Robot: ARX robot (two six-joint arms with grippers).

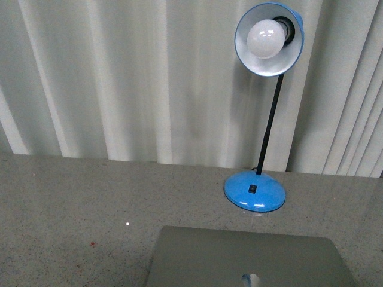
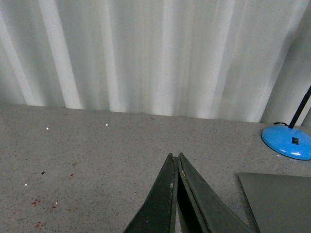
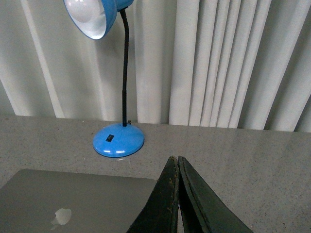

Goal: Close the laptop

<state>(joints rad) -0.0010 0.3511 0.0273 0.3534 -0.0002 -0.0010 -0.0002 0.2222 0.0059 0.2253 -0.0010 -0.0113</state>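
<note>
The left end effector [image 2: 176, 158] has its fingers pressed together, holding nothing, above the speckled tabletop [image 2: 97, 160]. The right end effector [image 3: 174, 160] is likewise pinched closed and empty. The laptop [image 1: 251, 257] lies shut, lid up, just before the blue lamp [image 1: 255, 191].

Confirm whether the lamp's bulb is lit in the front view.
No. The bulb in the blue desk lamp looks plain white, with no glow.

A plain grey lid with a pale logo is shown on the laptop [image 1: 248, 260]. The lamp [image 1: 255, 192] is coloured bright blue, with a black stem and white bulb. The tabletop [image 1: 78, 203] is speckled grey; the curtain [image 1: 137, 78] is off-white.
</note>
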